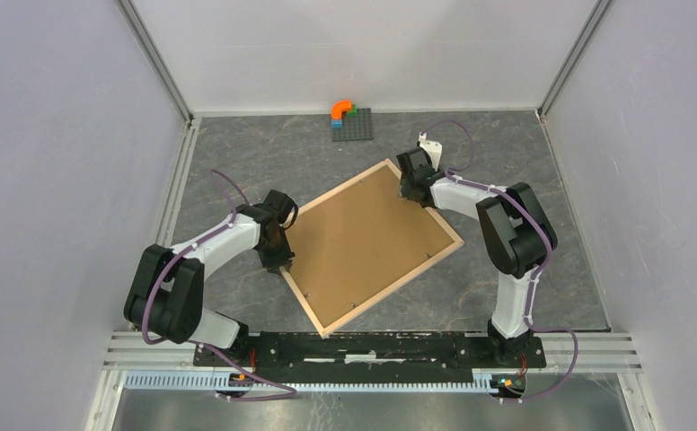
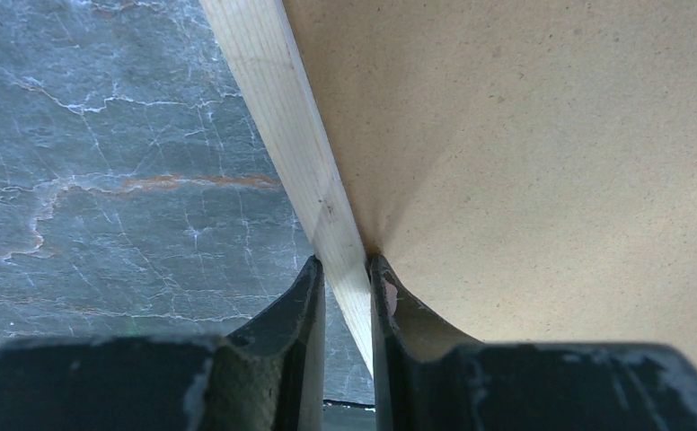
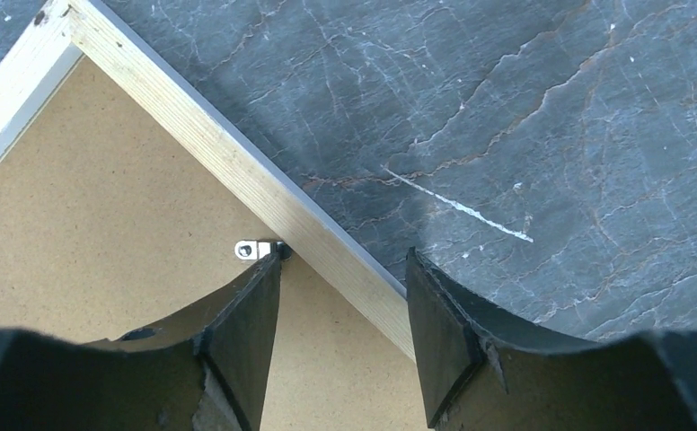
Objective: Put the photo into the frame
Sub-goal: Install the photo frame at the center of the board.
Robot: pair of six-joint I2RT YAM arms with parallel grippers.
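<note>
Clamping a rail of the frame [image 2: 277, 108], the left gripper [image 2: 347, 265] apparently steadies it so the right gripper [image 3: 343, 260], open astride another rail, can reach a metal tab [image 3: 253, 249].

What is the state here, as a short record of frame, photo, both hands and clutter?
frame: flat on the table, back up, board set in it
photo: not visible
left hand: shut on a frame rail
right hand: open, astride the far-right rail beside a clip
clutter: toy bricks at the table's far edge
</note>
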